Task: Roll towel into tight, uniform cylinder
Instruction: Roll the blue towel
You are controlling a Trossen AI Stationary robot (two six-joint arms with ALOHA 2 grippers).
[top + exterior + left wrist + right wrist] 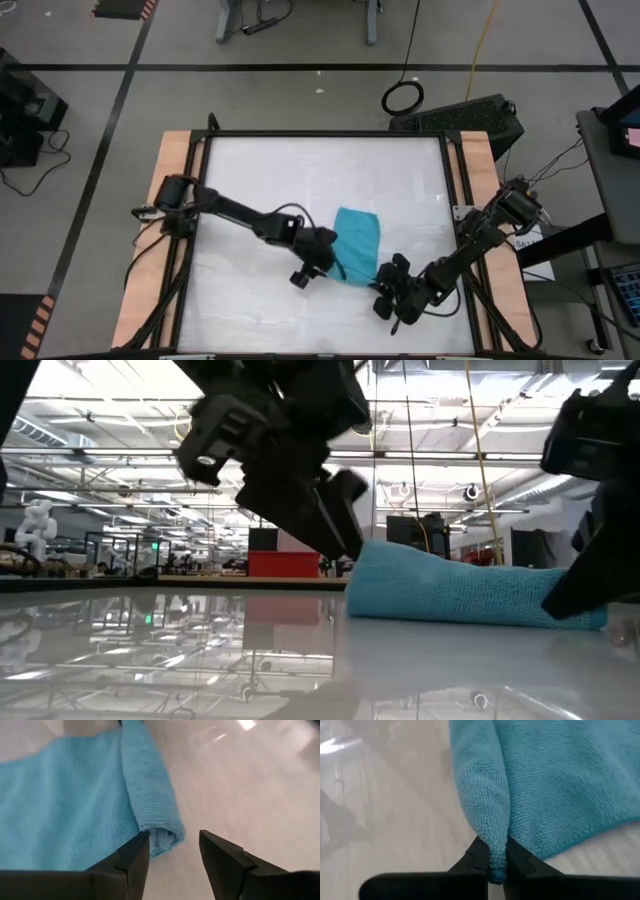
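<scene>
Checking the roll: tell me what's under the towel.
Around the towel only white tabletop shows. Its rolled edge lies on the flat part; the right hand pinches one end. Anything beneath is covered.

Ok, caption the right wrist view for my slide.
Right gripper pinching the rolled edge of the turquoise towel on the white table.
</scene>
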